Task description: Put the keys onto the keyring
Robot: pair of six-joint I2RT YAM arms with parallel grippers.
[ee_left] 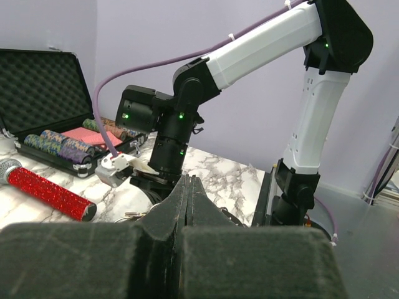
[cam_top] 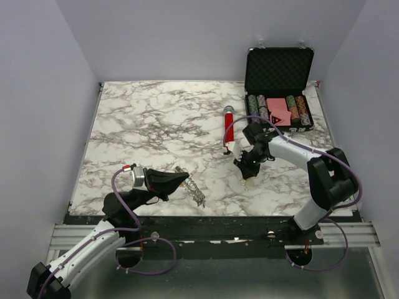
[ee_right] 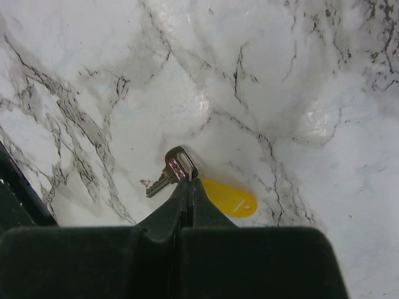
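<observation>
Left gripper (cam_top: 182, 179) by the near edge is shut and empty, well above the table. Right gripper (ee_right: 188, 187) is poised shut just above a yellow-tagged key (ee_right: 173, 172), seemingly for threading.

A white marble tabletop (cam_top: 156, 124) with grey veins carries an open black case (cam_top: 278, 65) at its far right. Rows of striped chips (cam_top: 254, 104) flank a pink box (cam_top: 278, 109) inside it. Just left of the case lies a red glittery microphone (cam_top: 229, 129).
</observation>
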